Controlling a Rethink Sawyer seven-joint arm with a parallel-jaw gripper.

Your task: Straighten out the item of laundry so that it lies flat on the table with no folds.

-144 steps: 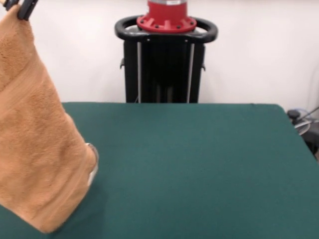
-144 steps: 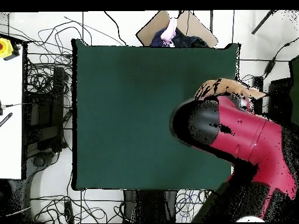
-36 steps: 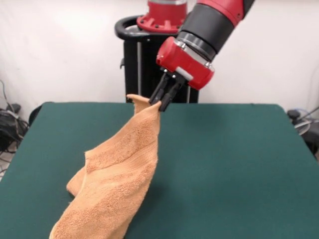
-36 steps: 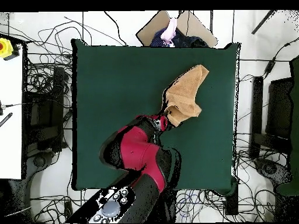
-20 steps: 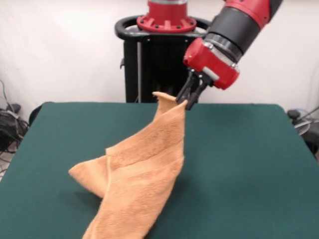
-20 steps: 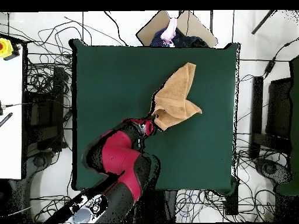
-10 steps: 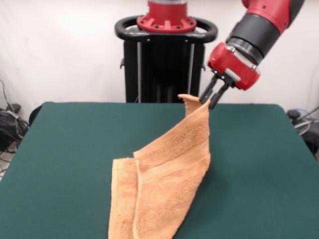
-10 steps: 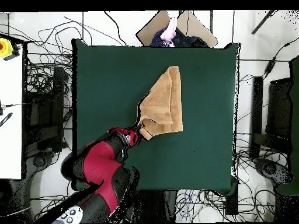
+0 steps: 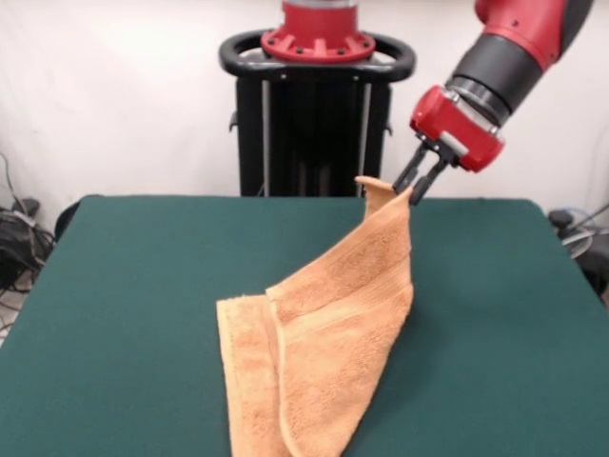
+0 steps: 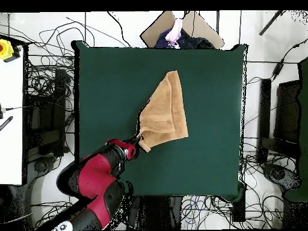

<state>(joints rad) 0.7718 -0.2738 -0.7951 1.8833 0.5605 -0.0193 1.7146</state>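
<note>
The claw [image 9: 413, 189] is clamped on one corner of the orange-tan towel [image 9: 319, 328], holding that corner raised above the far right part of the green worktop [image 9: 114, 286]. From there the cloth slopes down leftward and nearer, folded over itself, its lower end resting on the worktop's near middle.

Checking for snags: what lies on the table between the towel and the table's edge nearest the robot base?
Only bare green table below the towel in the overhead view; the end effector grips its corner.
</note>
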